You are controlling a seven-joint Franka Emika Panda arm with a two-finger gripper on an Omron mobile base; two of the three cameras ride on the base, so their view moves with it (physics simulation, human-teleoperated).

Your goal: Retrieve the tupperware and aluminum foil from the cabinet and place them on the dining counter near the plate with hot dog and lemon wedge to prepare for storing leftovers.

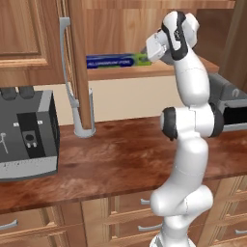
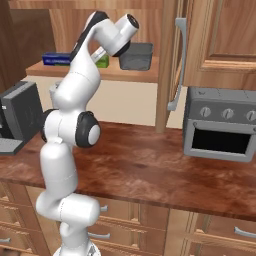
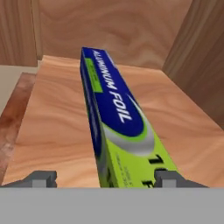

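Arm reaches up into the open cabinet (image 1: 120, 29). In the hand view the gripper (image 3: 105, 178) has its jaws apart, one tip on each side of the lime-green end of the aluminum foil (image 3: 116, 127) — not clamped, a gap shows on the left, and the right tip overlaps the box's edge. Foil box lies flat on the plank shelf (image 3: 57, 127), running from 6 toward 12 o'clock. In the right base view the tupperware (image 2: 136, 56) sits on the same shelf at 3 o'clock of the foil, well apart. Countertop (image 1: 120, 159) below.
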